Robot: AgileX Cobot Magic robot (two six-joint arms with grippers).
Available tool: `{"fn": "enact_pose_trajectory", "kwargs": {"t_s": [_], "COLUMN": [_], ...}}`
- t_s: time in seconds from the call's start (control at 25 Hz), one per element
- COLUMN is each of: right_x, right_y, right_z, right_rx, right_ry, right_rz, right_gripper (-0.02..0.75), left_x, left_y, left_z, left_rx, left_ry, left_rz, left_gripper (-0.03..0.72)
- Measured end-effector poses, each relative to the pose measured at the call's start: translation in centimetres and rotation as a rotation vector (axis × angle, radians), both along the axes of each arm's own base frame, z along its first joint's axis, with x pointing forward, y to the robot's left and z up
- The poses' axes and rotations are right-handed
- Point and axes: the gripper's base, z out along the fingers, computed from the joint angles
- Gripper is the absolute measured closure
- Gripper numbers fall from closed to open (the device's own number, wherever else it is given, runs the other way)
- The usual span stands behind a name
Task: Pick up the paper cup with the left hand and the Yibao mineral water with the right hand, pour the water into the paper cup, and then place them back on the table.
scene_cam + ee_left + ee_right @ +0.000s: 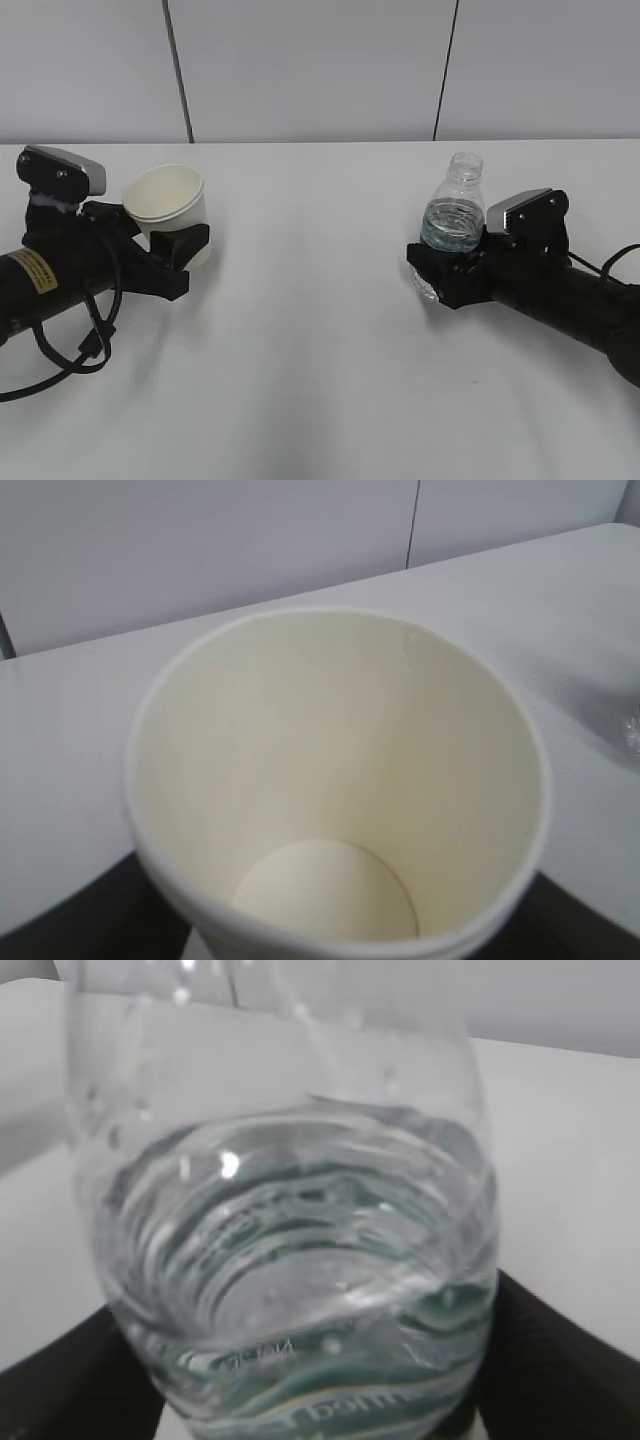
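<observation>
Even, soft overhead light w/ faint shadows under both arms on the table (320, 330). Right wrist view blurry up close; glare specks on the bottle (290, 1260).

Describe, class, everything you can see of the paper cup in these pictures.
The paper cup is small, plain white, with a rolled rim and tapered sides. Its cream inside looks dry and empty down to the round base. It sits between the fingers of the left gripper, tilted slightly toward the camera, at the left of the white table. Whether its base touches the table cannot be told. Table aside, only the gripper touches it.
</observation>
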Motion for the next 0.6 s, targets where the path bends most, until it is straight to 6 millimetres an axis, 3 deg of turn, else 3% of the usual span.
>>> {"fn": "enact_pose_trajectory", "kwargs": {"t_s": [0.32, 0.6], "right_x": [0.18, 0.11], "right_y": [0.03, 0.13], "right_z": [-0.07, -0.09], "right_rx": [-0.001, -0.004], "right_ry": [-0.004, -0.004], "right_rz": [0.003, 0.017], "right_gripper": [0.239, 0.260], "left_x": [0.00, -0.09], "left_y": [0.00, -0.13], "left_z": [0.00, -0.02], "left_rx": [0.000, 0.007], "left_ry": [0.000, -0.002], "left_rz": [0.000, -0.020], "left_gripper": [0.238, 0.238]}}
